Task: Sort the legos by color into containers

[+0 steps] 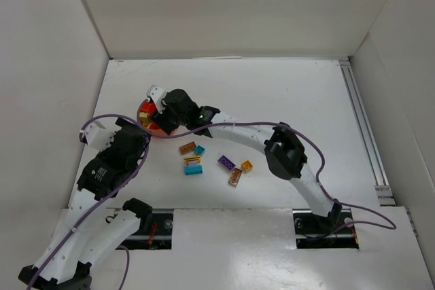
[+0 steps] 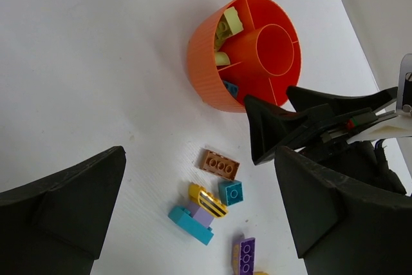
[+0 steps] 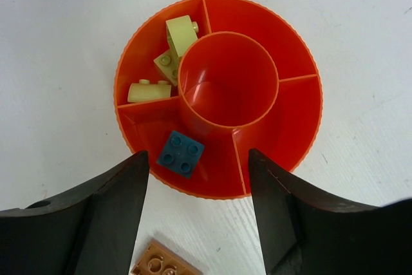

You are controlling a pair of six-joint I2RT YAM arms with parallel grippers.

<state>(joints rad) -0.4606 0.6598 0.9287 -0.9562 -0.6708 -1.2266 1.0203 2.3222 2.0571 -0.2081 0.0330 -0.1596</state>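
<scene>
My right gripper (image 3: 197, 156) hangs jaws parted and empty above the round orange-red plastic divided bowl (image 3: 302, 120). A small blue studded brick (image 3: 181, 152) lies in the cell right beneath them, with pale lime bricks (image 3: 180, 35) in the cell ahead-left. I judge this the end of a drop-off. Next I must lift clear and reach back for a loose brick. My left gripper (image 2: 198, 154) gapes wide, holding nothing. The overhead view hides the cells under my arm, but only it shows all the scattered loose bricks (image 1: 193, 169) behind.

Lab test cell: white board walls (image 1: 224, 5) enclose white table (image 1: 285, 93), 2 robot arms (image 1: 285, 157).
</scene>
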